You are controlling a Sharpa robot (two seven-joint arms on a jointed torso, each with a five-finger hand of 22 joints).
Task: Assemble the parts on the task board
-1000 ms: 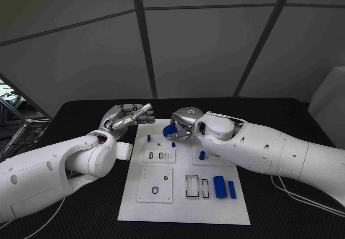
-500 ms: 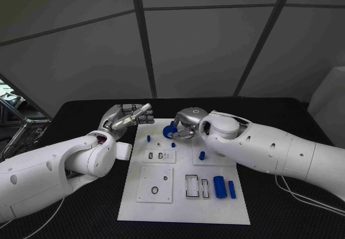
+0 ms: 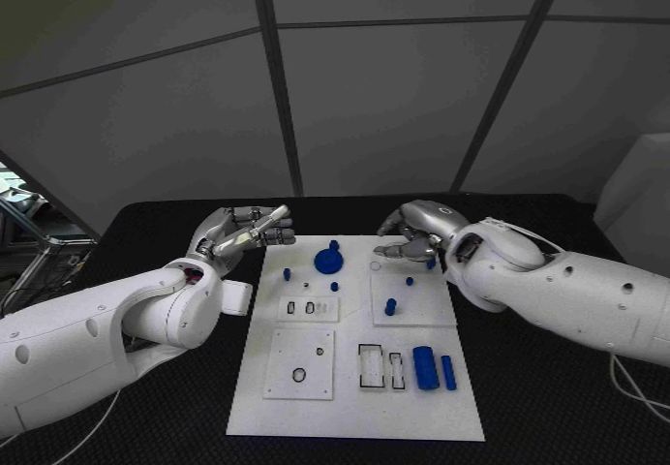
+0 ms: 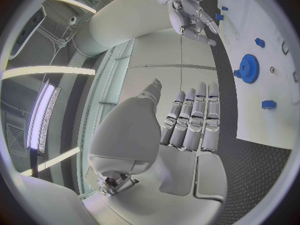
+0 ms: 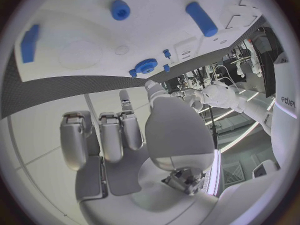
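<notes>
- Two hands of mine hover at the far end of the task board [image 3: 356, 407]. My left hand [image 3: 246, 231] hangs just off the board's far left corner, fingers straight and close together, holding nothing. My right hand [image 3: 416, 232] hangs over the far right part, fingers curled inward; I see nothing in them.
- One blue gear [image 3: 329, 259] sits on the board between my hands, apart from both. It looks seated on its post, though I cannot confirm that from above.
- Several parts are not yet handled: a fat blue cylinder [image 3: 426, 367] and a slimmer blue bar [image 3: 448, 366] lie side by side near the board's near right, next to empty rectangular slots [image 3: 373, 365].
- Small blue pegs [image 3: 391, 306] stand near the middle of the board.
- To do the next step well, I judge that my right hand should open before it descends, come down straight over one loose piece, and pinch it at the middle so it stays level. My left hand should stay off the board's edge so it does not nudge it.
- Hidden or unclear: my right palm faces down, so a very small piece inside the curl cannot be ruled out. My arms cover part of the black table [image 3: 559, 417] on either side.
</notes>
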